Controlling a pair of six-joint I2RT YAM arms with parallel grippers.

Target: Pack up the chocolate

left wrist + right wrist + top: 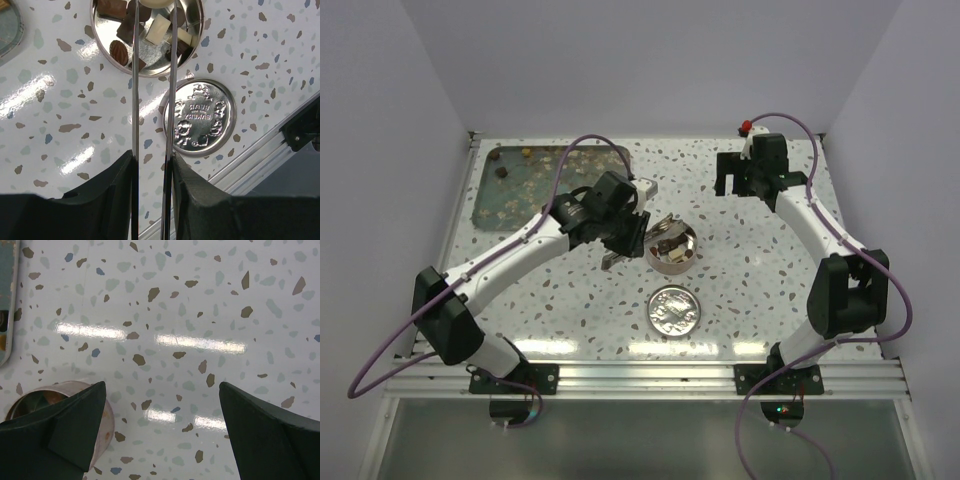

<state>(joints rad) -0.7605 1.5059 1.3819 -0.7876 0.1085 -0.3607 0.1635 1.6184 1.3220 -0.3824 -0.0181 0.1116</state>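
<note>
Many small lumps of chocolate (157, 29), dark brown and pale cream, lie jumbled on the floor of the open round tin (102, 50), which stands near the middle of the counter (75, 125); the left tool (154, 6) reaches over this tin from its near-left side, its two long thin blades (135, 100) running almost parallel across the heap, so lumps show on either side of the blades and in the gap between them; the blades stand a narrow gap apart and pinch a pale lump (156, 2) that fills the space between their tips at the very top of the left wrist view, above the tin's contents; that lump is cut by the picture's edge, so its long axis cannot be told; the lumps in the tin point every way: a dark oval lump (119, 52) left of the blades lies with its long axis roughly along them; a pale bar between the blades slants from lower left to upper right; another pale bar (182, 37) right of them lies at a different angle; the embossed lid (200, 117) lies flat on the counter near the tin, on its near side, not touching it; a few more small lumps sit in the far-left corner of the tray (510, 195), too small to tell how they point; the right tool (160, 430) hangs over bare counter, to the right of the tin and beyond it, jaws spread wide with nothing between them.
</note>
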